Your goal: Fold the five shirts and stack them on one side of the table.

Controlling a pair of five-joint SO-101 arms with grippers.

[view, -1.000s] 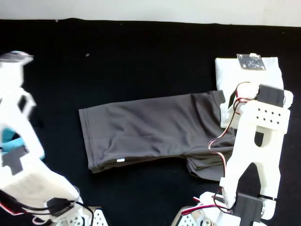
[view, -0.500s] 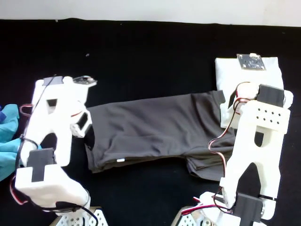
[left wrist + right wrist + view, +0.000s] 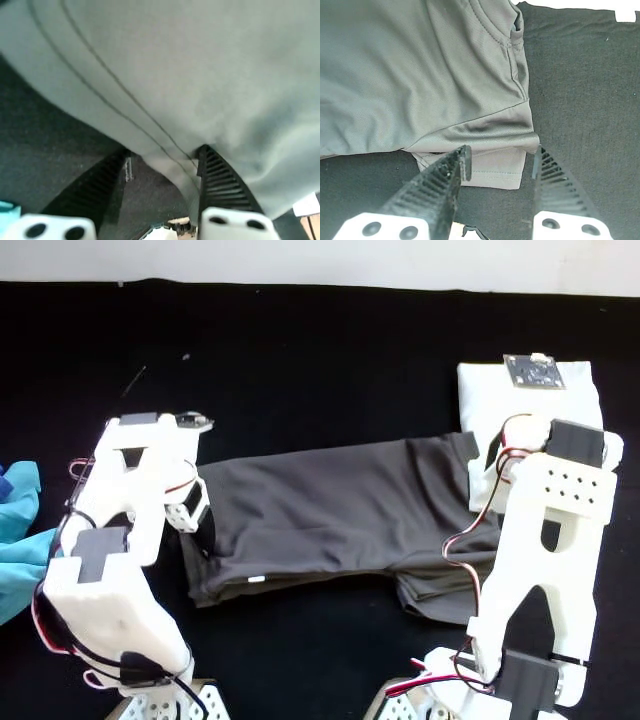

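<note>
Left claw (image 3: 164,152): open, low over the left hem of the dark grey short-sleeved shirt (image 3: 330,510); a fold of the stitched hem sits between its two ribbed fingers (image 3: 220,175).
Right claw (image 3: 501,152): part open, hanging above the shirt's right end, where one sleeve edge lies on the black cloth.
Dark grey short-sleeved shirt: flat across the middle of the bench, folded lengthwise, hem to the left, sleeves to the right, with a small white tag on the near edge.
White folded shirt (image 3: 530,400): far right of the bench, just beside the grey shirt's right end, partly under the right arm.
Light blue cloth (image 3: 20,530): bunched at the left edge, near the left arm.
Black-covered bench (image 3: 300,350): carries it all.
</note>
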